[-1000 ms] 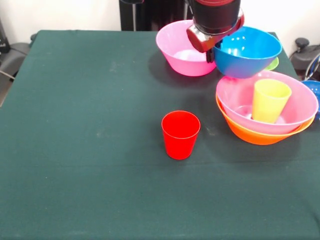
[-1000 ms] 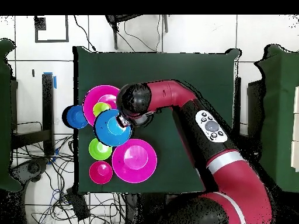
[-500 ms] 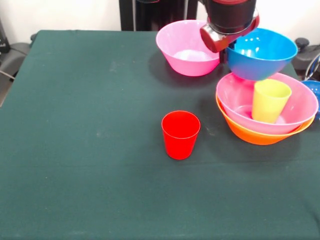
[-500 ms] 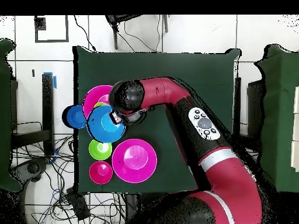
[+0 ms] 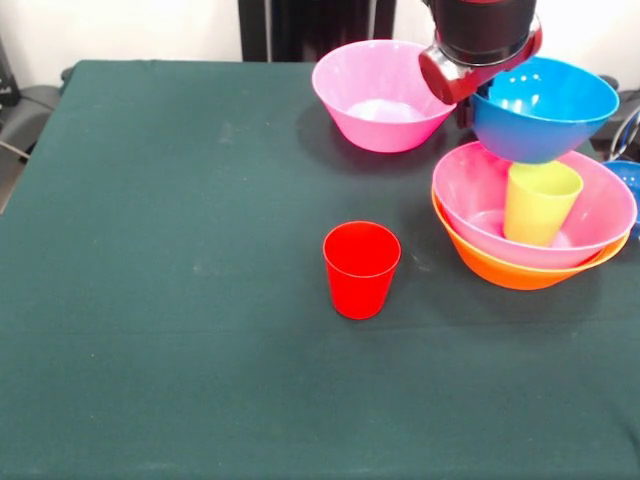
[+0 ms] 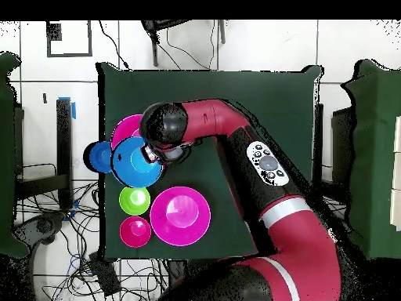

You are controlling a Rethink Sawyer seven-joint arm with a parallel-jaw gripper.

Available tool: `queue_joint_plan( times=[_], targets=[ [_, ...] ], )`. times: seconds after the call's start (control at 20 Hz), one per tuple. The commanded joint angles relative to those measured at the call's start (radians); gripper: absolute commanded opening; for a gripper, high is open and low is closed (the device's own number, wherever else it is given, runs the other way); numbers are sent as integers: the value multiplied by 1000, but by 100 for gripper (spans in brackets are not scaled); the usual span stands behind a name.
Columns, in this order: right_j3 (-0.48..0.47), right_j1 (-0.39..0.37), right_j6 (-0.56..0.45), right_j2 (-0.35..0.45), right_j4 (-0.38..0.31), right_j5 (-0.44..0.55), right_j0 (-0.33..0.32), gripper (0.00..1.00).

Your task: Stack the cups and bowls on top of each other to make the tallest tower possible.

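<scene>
Claw (image 5: 470, 95) clamped on blue bowl (image 5: 545, 105); two cups (image 5: 361, 268), two pink bowls (image 5: 380, 95).

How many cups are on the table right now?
2: a red cup standing alone mid-table, and a lime green cup upright inside the stacked pink bowl, under the held blue bowl.

Glossy plastic light blue bowl (image 5: 545, 106), matt cloth table (image 5: 180, 300)

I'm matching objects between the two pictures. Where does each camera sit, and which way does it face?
Front view: across the table, facing the robot; only the arm's end shows, carrying the light blue bowl above the lime green cup.
Overhead view: above the table, looking straight down; most of the red arm shows.
Shared: the light blue bowl and the loose big pink bowl.
</scene>
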Motion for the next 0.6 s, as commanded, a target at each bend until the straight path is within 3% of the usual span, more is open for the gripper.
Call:
queue_joint_plan(
  times=[0.05, 0.6],
  targets=[
    [-58, -3, 126, -74, 17, 24, 31, 0],
    [-47, 26, 137, -101, 5, -38, 50, 0]
  ],
)
